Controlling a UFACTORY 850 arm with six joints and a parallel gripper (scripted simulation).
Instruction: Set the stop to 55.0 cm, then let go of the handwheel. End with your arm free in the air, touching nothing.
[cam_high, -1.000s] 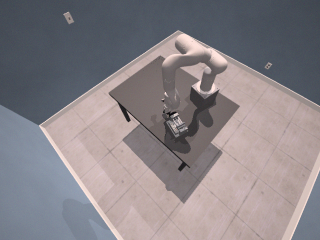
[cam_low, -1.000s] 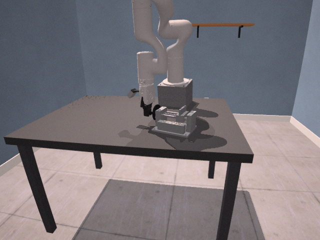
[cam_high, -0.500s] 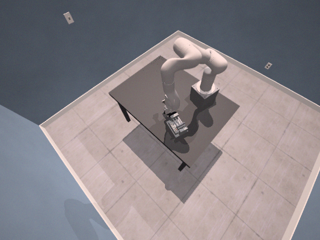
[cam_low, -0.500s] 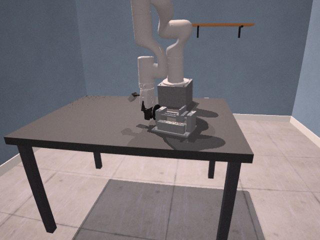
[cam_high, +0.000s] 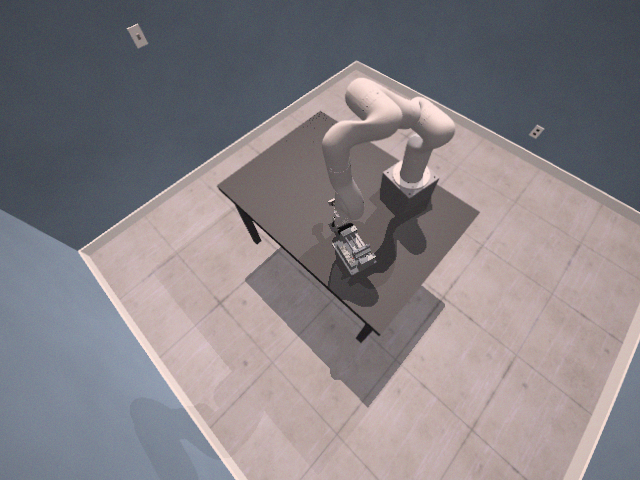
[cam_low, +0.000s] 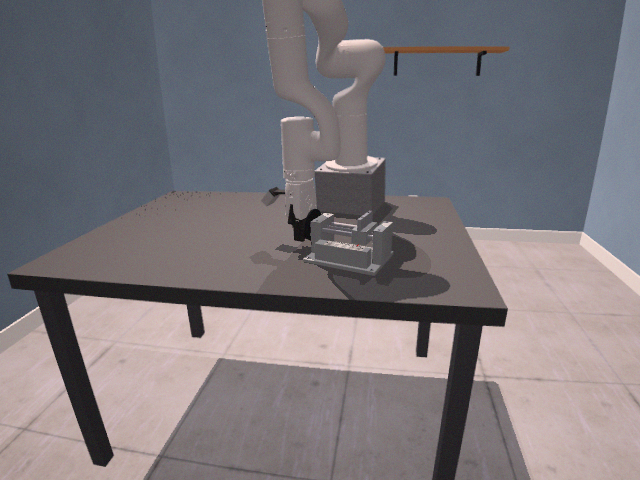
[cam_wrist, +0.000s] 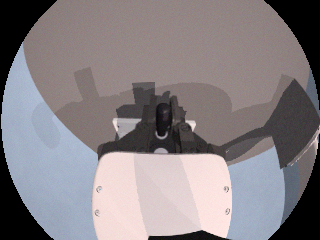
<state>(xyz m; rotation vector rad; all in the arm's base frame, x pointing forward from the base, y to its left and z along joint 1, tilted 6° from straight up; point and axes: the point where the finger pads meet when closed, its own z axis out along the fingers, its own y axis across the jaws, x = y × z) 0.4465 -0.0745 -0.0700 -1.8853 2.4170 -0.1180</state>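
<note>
A small grey stop fixture (cam_low: 351, 241) with rails and a scale stands on the dark table, also seen from above in the top view (cam_high: 353, 249). Its black handwheel (cam_low: 306, 227) sits at the fixture's left end. My gripper (cam_low: 298, 223) points down at that end and is shut on the handwheel's handle. In the wrist view the dark handle (cam_wrist: 162, 116) stands between my fingers, with the fixture behind it. The scale reading is too small to tell.
The robot's grey base block (cam_low: 350, 188) stands on the table just behind the fixture. The table's front edge (cam_low: 258, 299) is near. An orange wall shelf (cam_low: 444, 50) hangs at the back.
</note>
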